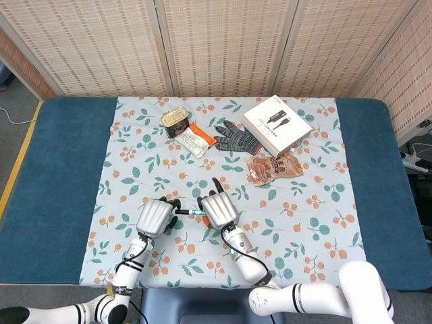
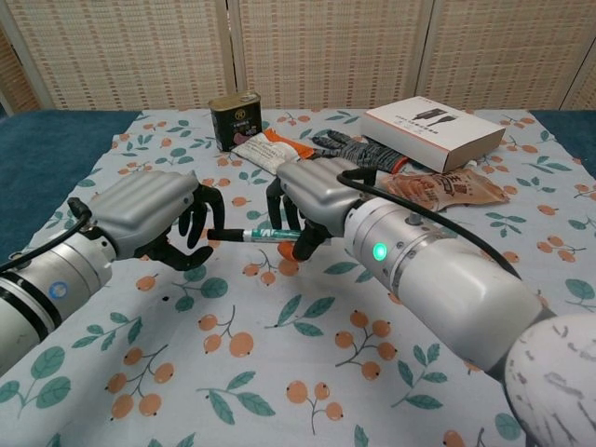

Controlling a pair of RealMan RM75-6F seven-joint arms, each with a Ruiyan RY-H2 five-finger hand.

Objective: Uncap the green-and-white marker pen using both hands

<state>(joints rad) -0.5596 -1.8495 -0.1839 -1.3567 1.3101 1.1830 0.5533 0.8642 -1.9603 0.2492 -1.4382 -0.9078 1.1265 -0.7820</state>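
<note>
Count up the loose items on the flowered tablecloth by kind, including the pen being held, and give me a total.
Marker pen: 1
Tin can: 1
Orange-and-white packet: 1
Grey glove: 1
White box: 1
Brown snack pouch: 1
Total: 6

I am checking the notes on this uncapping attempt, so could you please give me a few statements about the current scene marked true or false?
1. The right hand holds the green-and-white marker pen. True.
2. The marker pen lies flat on the tablecloth. False: it is held horizontally above the cloth, between the two hands.
3. The left hand has its fingers curled at the pen's dark end. True.
4. The white box lies on the left side of the table. False: it lies at the far right of the cloth, beside the grey glove.
5. The tin can is on the far side of the table. True.
</note>
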